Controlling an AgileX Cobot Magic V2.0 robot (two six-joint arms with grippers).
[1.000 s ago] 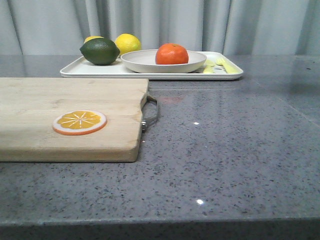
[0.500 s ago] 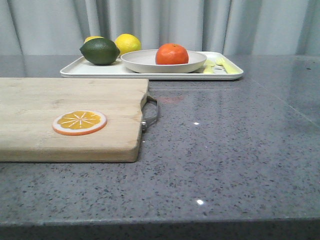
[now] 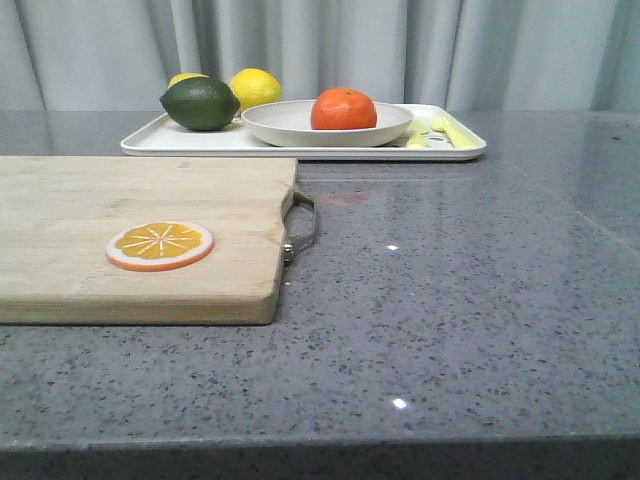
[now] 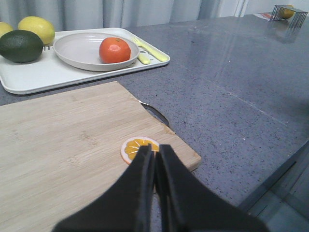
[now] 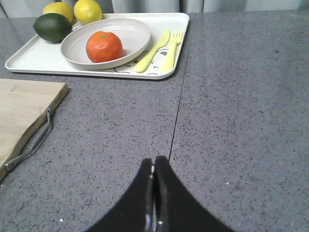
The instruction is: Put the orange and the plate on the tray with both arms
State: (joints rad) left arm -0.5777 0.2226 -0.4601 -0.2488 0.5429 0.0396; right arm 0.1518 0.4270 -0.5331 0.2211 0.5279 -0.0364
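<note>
Left end effector (image 4: 155, 166): fingers pressed together, empty, above the pale wooden cutting board (image 3: 120, 235) near the flat orange slice (image 4: 139, 149). Right end effector (image 5: 153, 181): likewise closed, empty, over the grey speckled stone surface (image 3: 460, 290). Well apart from both, the round bright-orange fruit (image 3: 343, 108) sits in the shallow off-white plate (image 3: 290, 125), which rests on the rectangular white tray (image 3: 180, 142). Grey curtains behind.

An orange slice (image 3: 159, 245) lies on the cutting board (image 3: 60, 215); lime (image 3: 200, 103), probably two lemons (image 3: 256, 86) behind.
</note>
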